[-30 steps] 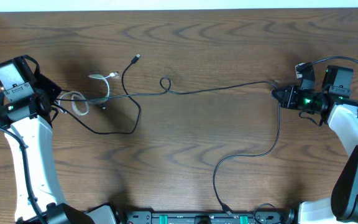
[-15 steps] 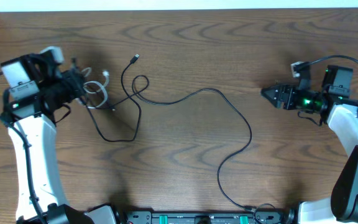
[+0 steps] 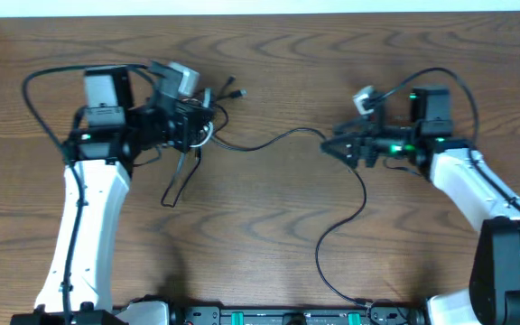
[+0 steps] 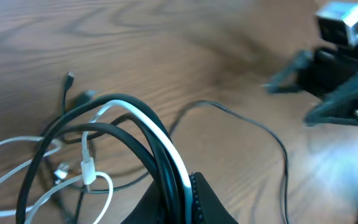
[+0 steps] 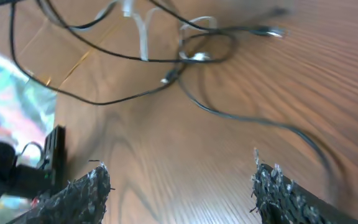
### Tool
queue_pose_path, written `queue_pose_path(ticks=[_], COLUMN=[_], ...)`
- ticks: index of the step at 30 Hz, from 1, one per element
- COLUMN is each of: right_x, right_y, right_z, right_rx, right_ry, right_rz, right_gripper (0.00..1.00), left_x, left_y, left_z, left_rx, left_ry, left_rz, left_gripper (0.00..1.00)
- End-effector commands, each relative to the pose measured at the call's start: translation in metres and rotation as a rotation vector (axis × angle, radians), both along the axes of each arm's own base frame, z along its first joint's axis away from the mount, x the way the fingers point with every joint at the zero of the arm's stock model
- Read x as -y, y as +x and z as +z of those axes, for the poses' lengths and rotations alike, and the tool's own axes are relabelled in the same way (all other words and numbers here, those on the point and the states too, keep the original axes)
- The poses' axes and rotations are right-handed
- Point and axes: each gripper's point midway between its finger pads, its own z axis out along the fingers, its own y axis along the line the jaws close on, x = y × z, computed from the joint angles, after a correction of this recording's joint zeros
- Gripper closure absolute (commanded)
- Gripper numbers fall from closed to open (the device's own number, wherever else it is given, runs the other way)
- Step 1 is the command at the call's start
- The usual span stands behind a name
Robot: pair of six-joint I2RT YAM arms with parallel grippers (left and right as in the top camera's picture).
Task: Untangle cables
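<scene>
The cables (image 3: 213,128) are a knot of thin black cords and one white cord at the table's upper left. My left gripper (image 3: 204,125) is shut on it; in the left wrist view the jaws (image 4: 182,200) pinch black strands and the white cord (image 4: 166,140) together. One long black cable (image 3: 283,135) trails right from the knot, then curves down to the front edge (image 3: 359,302). My right gripper (image 3: 332,148) hovers open just right of that cable's bend. The right wrist view shows nothing between its fingers (image 5: 182,190), with the knot (image 5: 191,46) farther ahead.
A black loop (image 3: 177,181) hangs from the knot toward the table's front left. The arm bases and a black rail (image 3: 278,316) line the front edge. The table's back edge (image 3: 260,13) runs along the top.
My right gripper opened and let go of the long black cable, which went slack, then moved left toward the middle. My left gripper carried the knot to the right.
</scene>
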Motion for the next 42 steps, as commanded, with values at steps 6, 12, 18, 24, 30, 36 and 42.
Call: queue_pose_path(ticks=[6,12,18,24,30,36,42], right_x=[-0.048,-0.054,-0.054,-0.053,-0.044,-0.028,-0.020], right_y=[-0.013,-0.008,-0.008,-0.007,0.007,0.021,0.008], right_z=[0.003,-0.003,-0.003,-0.004,-0.015,-0.031,-0.049], right_rx=[0.119,0.130,0.126,0.118,0.070,-0.005,-0.053], right_ry=[-0.024,-0.071,-0.070,-0.074,-0.141,-0.232,-0.308], right_rz=[0.117,0.085,0.084,0.074,-0.036,-0.183,-0.162], right_gripper=[0.27,0.27,0.27,0.27,0.26,0.21,0.17], left_x=[0.044,0.042,0.033,0.026,0.013,0.007,0.007], left_y=[-0.020,-0.017,-0.012,-0.012,-0.022,-0.029,-0.030], left_z=[0.013,0.007,0.002,-0.006,-0.023,-0.035,-0.044], left_rx=[0.106,0.104,0.098,0.070,-0.017,-0.077,-0.116], left_ry=[0.028,0.075,0.129,0.174,0.242,0.276,0.278], left_rz=[-0.204,-0.182,-0.135,-0.104,-0.068,-0.055,-0.058], left_gripper=[0.88,0.18,0.18,0.18,0.17,0.17,0.16])
